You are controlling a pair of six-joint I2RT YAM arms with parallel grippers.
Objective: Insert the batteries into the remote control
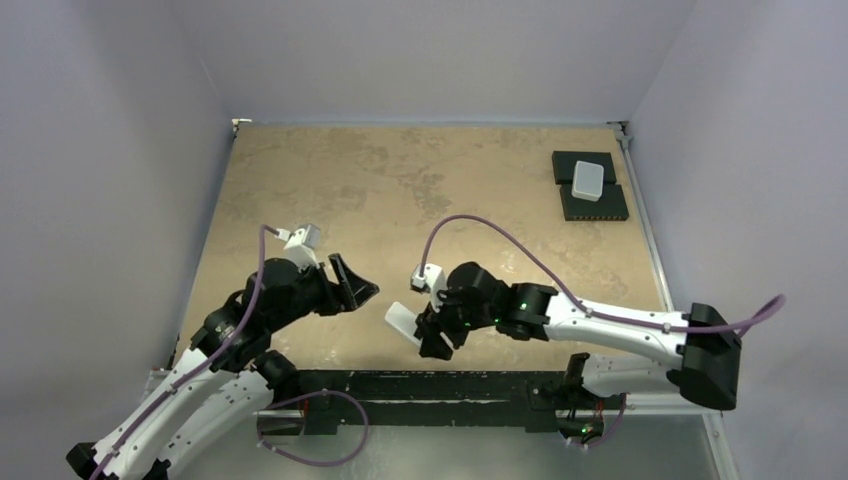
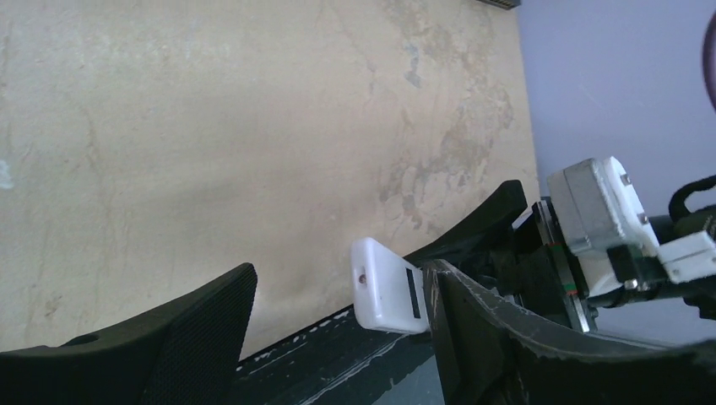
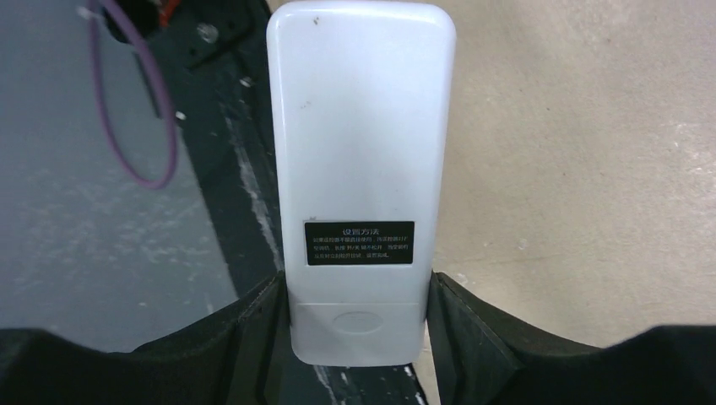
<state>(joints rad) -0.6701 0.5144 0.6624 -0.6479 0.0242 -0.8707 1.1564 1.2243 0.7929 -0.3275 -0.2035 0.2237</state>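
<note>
Right claw around remote control, mottled tan tabletop, lilac walls.

Black label sitting on plain white back of remote control, carrying white Chinese print. Heading line appearing to read 设置方法. Three smaller lines beneath it being too fine to make out. Same label showing in left wrist view only as dark strip, lettering blurring beyond reading.
</note>
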